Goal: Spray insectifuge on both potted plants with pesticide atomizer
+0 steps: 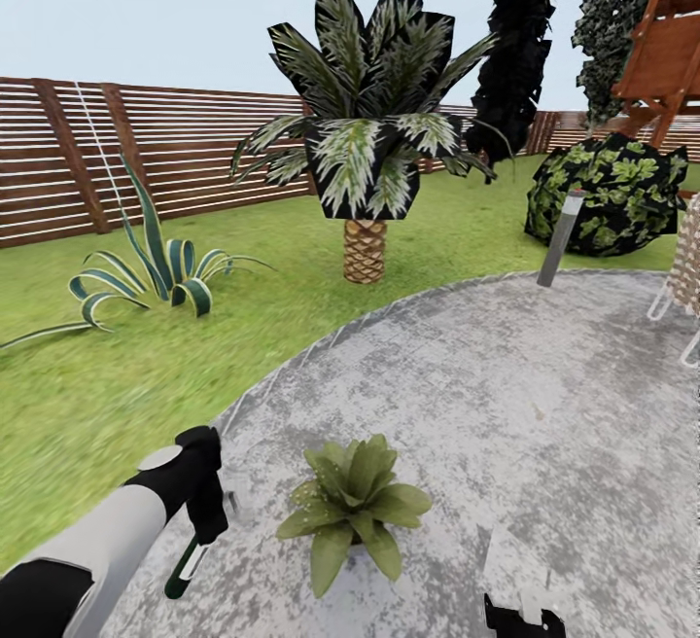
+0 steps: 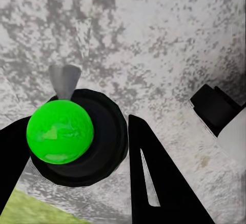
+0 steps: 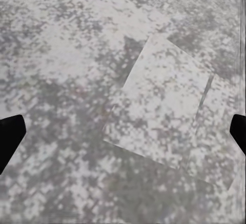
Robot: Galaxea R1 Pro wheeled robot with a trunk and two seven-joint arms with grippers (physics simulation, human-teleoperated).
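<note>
Looking down from the head camera, one potted plant point(image 1: 352, 507) is seen on the round grey patio point(image 1: 506, 385), with lawn point(image 1: 117, 366), a striped agave point(image 1: 156, 273), a scaly-trunked palm point(image 1: 365, 171) and a slatted fence point(image 1: 146, 152) behind it. Just beside the plant, the left gripper point(image 1: 199, 512) is held low over the patio's edge with the pesticide atomizer point(image 1: 185, 565) hanging from it. The right gripper point(image 1: 525, 619) is cut off at the frame's lower edge.

From the left wrist camera, the atomizer's bright green top point(image 2: 60, 130) and black collar are seen clamped between the dark fingers point(image 2: 154, 178), its grey nozzle pointing over paving.

From the right wrist camera, two black fingertips point(image 3: 9, 137) are seen spread wide at opposite edges, nothing between them; below lies what may be a paler paving slab point(image 3: 159, 111).
</note>
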